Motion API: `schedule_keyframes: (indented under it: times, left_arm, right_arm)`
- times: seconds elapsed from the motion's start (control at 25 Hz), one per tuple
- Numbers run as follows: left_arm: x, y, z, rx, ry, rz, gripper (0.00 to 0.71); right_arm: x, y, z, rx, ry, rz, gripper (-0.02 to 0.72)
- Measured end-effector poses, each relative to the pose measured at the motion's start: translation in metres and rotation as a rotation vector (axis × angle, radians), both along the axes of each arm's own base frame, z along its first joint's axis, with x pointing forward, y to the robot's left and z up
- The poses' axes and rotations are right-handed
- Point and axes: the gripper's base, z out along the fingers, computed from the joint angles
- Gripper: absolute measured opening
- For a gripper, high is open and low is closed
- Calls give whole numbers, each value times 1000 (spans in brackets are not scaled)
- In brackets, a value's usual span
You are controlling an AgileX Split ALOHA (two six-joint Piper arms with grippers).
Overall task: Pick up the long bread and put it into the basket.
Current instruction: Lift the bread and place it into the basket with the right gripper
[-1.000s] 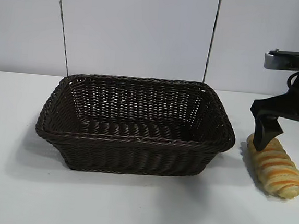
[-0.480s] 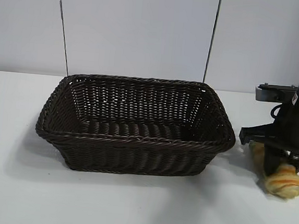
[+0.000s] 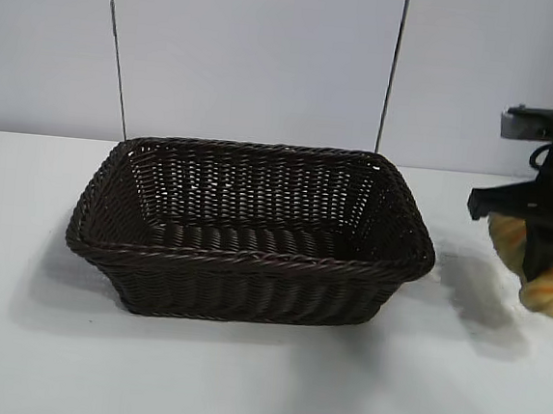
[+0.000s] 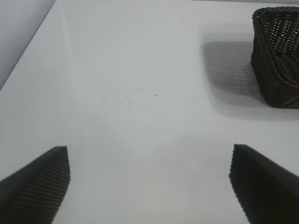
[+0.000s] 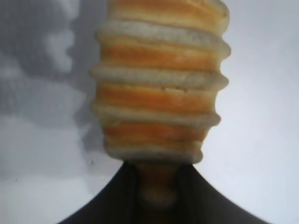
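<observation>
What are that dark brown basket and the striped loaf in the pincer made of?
The dark brown rectangular woven basket looks like wicker or plastic rattan: interlaced strands, braided rim, slight sheen. The golden ridged long bread held in the right pincer has a matte, crusty look; real or foam replica, I cannot tell.

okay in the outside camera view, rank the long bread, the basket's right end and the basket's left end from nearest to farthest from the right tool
1. The long bread: held in the right tool, off the table.
2. The basket's right end: to the tool's left.
3. The basket's left end: far side, farthest.
</observation>
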Motion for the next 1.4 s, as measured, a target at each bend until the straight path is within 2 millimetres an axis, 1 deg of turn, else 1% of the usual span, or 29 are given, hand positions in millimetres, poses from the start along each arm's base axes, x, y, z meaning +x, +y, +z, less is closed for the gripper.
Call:
schedule_keyframes:
  times: [0.08,0.2,0.32,0.44,0.64,0.76,0.84,0.96,1.08,1.16,1.28,1.4]
  left_arm:
    - [0,0,0,0,0,0,668]
    - [0,0,0,0,0,0,668]
    - [0,0,0,0,0,0,668]
    - [0,0,0,0,0,0,667]
    - [0,0,0,0,0,0,667]
    - [0,0,0,0,0,0,666]
    - [0,0,0,0,0,0,666]
    - [0,0,0,0,0,0,666]
    - [0,0,0,0,0,0,666]
    - [0,0,0,0,0,0,666]
    - [0,0,0,0,0,0,666]
    - [0,0,0,0,0,0,666]
  right_arm:
    - [2,1,10,9,-7,11,115]
    - [3,8,16,30,-12,42,115]
    - [1,26,18,33,-13,104,115]
    - [-3,56,17,46,-26,189,115]
    - [-10,106,3,58,-12,325,115]
    - [-10,134,-4,47,-9,422,115]
    - [-8,151,-5,6,-29,552,104]
    - [0,166,-9,-114,-88,838,97]
    - [7,172,-18,-282,-130,1156,97]
    - [11,175,-24,-368,-152,1325,97]
    - [16,182,-32,-407,-201,1441,97]
    - [21,188,-46,-384,-215,1461,97]
